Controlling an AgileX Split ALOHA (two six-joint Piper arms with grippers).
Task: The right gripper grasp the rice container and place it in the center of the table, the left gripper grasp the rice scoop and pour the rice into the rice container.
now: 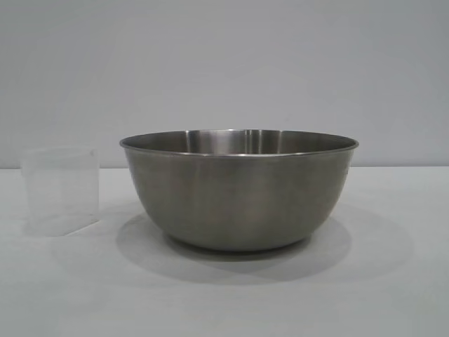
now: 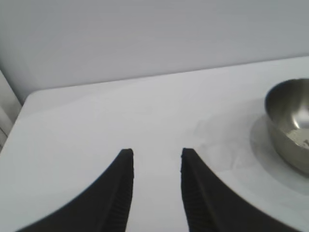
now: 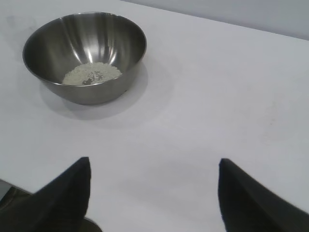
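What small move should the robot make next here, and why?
Probably only a retreat of both arms to rest. The rice already lies in the bowl, which stands about mid-table, and the cup stands upright beside it, apparently empty. The left end effector and the right end effector are both open and hold nothing.

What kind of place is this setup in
Probably a lab test bench, not a kitchen: a bare white table against a blank wall holds only a steel rice container with some rice and a clear rice scoop.
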